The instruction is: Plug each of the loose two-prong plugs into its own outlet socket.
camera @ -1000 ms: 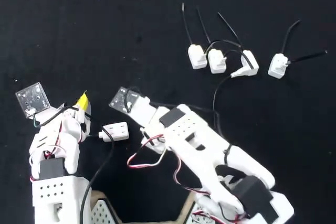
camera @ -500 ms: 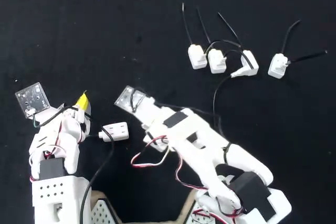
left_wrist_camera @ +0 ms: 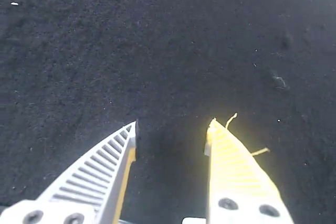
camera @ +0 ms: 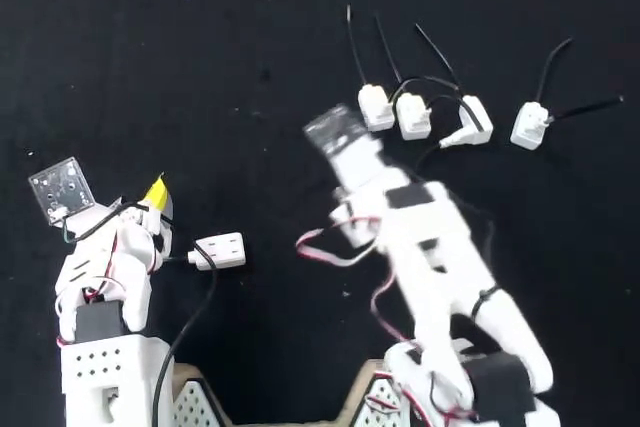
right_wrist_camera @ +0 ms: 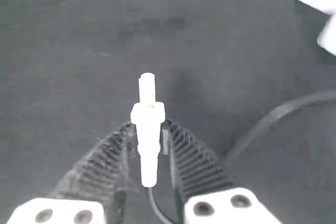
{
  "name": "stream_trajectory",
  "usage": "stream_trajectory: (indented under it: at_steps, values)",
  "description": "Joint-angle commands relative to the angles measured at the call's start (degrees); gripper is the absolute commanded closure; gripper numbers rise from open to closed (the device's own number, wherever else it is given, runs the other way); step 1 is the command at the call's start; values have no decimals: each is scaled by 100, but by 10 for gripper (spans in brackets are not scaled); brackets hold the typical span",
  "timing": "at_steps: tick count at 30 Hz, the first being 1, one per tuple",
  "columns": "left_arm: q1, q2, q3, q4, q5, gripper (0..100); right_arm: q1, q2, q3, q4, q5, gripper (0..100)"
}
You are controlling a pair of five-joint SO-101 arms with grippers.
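a: what could have gone wrong from there?

b: mostly the grip. the right claw (right_wrist_camera: 146, 125) was closed to a narrow gap on the small white two-prong plug (right_wrist_camera: 147, 111) and pinched only its slim sides. a push against a socket slightly off-line could have twisted the plug between the ribbed pads, or shoved it back through them.

a: and the cord?

b: the plug's thin dark cord (right_wrist_camera: 152, 203) ran back under the wrist. i judged it could tug the plug askew or snag. a second dark cord (right_wrist_camera: 273, 119) lay on the black cloth-covered table (camera: 200, 77) just beside that claw.

a: the sockets?

b: nothing held them. the row of white plastic blocks on black cords (camera: 413, 117) lay loose at the far side, near the right arm's tip. i could not tell which were sockets and which were plugs. a push could have slid one away.

a: where did the plug sit in the claw?

b: between the two fingers, in line with them, with its prong end sticking out past the fingertips.

a: the other claw?

b: the left claw (left_wrist_camera: 173, 127) stood open and empty over the cloth. the white plastic outlet block (camera: 222, 250) lay just beside that arm, on its own cord.
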Motion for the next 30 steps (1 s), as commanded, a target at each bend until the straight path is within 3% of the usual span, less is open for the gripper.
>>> stream_trajectory:
  at_steps: [1,3,7,16,18,24,30]
  values:
    - [-31,-79,-31,0,53,780,387,365,-1086,1090,18,988]
    - [-31,-79,-31,0,53,780,404,664,-1710,1793,255,988]
    - [-31,-79,-22,0,53,780,97,1042,-2404,2734,1503,988]
    - [-31,-79,-22,0,53,780,-1125,567,-1464,2840,3393,988]
    - [-13,-79,-22,0,53,780,-1284,233,-1385,2743,3218,988]
    - [4,-79,-22,0,53,780,-1987,-971,-1130,2163,1776,988]
    - [13,-79,-22,-9,79,780,-2778,-1393,330,-448,378,988]
